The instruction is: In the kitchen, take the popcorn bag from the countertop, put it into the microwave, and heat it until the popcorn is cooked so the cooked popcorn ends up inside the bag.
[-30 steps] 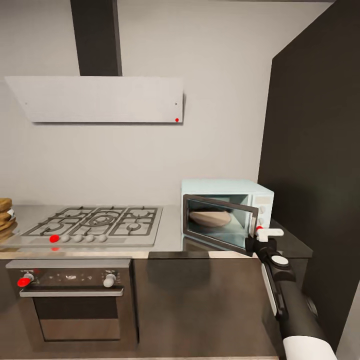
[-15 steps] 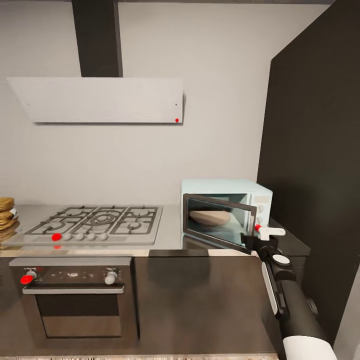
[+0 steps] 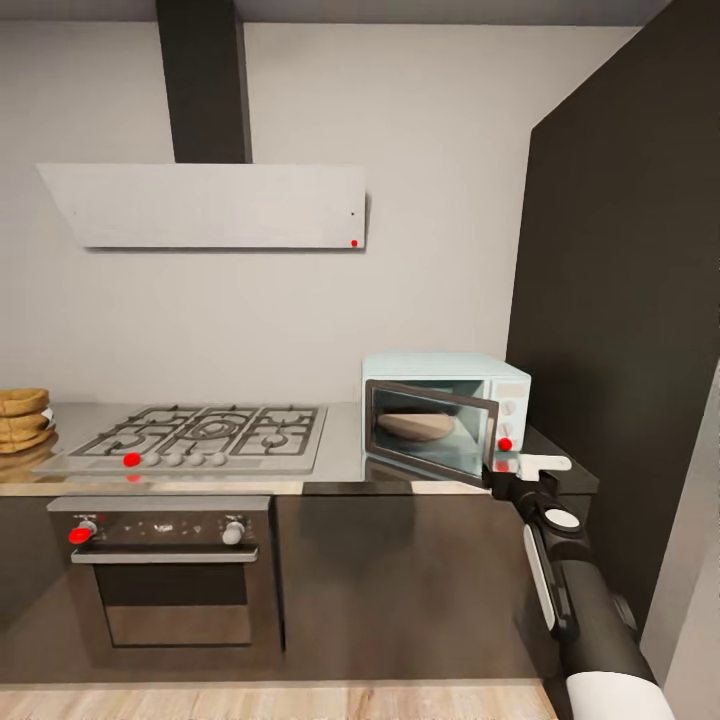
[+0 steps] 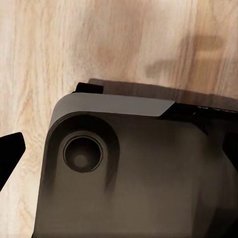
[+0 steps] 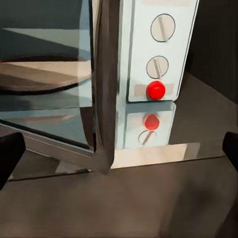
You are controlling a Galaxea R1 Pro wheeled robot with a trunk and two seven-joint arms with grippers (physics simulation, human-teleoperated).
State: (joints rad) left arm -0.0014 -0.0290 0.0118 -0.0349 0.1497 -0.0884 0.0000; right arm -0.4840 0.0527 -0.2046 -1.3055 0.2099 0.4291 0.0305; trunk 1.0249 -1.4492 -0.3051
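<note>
From my remote seat, the head camera looks across a kitchen wall: a gas hob (image 3: 205, 432) set into the grey countertop (image 3: 340, 455), a steel built-in oven (image 3: 165, 570) below it and a pale extractor hood (image 3: 215, 205) above. A stack of tan round things (image 3: 22, 420) sits at the counter's far left edge; I cannot tell what they are. The mint-blue microwave (image 3: 450, 372) stands at the counter's right end beside a tall dark cabinet (image 3: 620, 330), its glass door (image 3: 432, 432) swung partly open over the beige turntable (image 3: 415, 426). My right gripper (image 3: 520, 476) hangs just before the door's free edge, fingers spread wide and holding nothing. My left wrist camera faces the robot's dark base (image 4: 134, 173) over wooden floor (image 4: 74, 44); the finger tips at the frame's sides stand wide apart.
</note>
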